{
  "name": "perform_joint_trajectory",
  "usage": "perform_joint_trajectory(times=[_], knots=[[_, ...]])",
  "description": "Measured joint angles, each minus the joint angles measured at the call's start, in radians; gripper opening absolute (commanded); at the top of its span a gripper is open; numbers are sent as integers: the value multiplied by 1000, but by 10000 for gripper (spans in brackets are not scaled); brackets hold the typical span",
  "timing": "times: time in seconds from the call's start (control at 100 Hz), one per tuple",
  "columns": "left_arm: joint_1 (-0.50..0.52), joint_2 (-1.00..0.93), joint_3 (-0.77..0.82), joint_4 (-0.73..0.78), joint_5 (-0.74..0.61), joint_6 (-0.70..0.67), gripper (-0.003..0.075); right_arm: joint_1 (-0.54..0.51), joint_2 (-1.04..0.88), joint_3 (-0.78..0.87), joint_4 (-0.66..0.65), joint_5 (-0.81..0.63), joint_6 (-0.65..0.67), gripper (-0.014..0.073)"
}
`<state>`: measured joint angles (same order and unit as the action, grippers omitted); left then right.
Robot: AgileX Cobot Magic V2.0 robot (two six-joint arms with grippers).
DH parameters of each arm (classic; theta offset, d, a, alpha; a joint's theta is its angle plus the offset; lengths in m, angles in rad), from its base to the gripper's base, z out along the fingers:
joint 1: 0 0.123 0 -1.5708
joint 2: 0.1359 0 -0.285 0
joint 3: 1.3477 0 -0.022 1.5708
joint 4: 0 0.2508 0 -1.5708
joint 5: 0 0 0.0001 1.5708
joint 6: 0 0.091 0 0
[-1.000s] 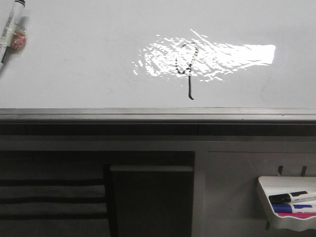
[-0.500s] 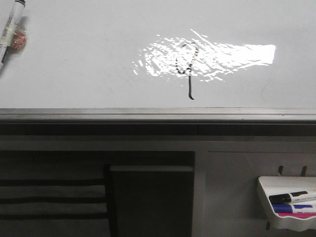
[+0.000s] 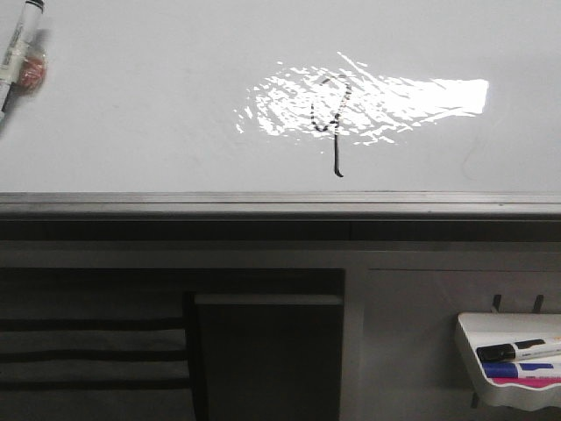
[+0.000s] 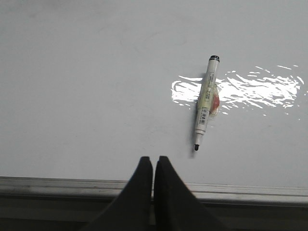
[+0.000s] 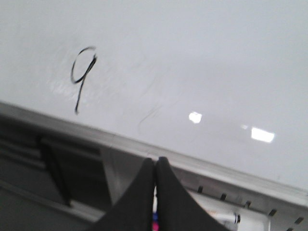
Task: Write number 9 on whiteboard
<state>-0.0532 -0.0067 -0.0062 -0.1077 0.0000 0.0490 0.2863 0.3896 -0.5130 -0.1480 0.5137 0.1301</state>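
While both arms hang back from the work, the left gripper (image 4: 153,166) shows at the bottom centre of its wrist view with its dark fingers pressed together on nothing, and the right gripper (image 5: 155,168) sits the same way in its own view, tips touching and empty. Nearest in the front view, at the lower right of the frame, a small white tray (image 3: 473,355) holds spare markers. Above it runs the grey frame edge, and beyond that the whiteboard (image 3: 158,105) fills the upper half. On it, at centre and partly inside the glare patch, stands the number 9 (image 3: 333,123), a small loop with a long tail hooked at its end; the right wrist view shows it at upper left, complete. Farthest off, at the upper left of the front frame, a marker (image 3: 17,48) lies against the board beside a small reddish thing, its cap off in the left wrist view. That pen looks light, stiff and smooth, likely to slip, so a grip across the mid-barrel would suit best. The board is rigid and glossy, and fresh ink would probably smear if touched
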Motion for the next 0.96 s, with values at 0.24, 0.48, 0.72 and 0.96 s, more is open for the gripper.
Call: perform_joint_trajectory(times=[0.24,0.48,0.72,0.96], knots=[[0,0,0,0,0,0,-20,-224,-277,344,64,-301,0,-72],[0,0,0,0,0,0,-20,-247,-395,525,89,-452,0,-72],[0,0,0,0,0,0,-20,-247,-401,525,89,-488,0,-72],[0,0,0,0,0,1,-20,-247,-401,525,89,-488,0,-72]])
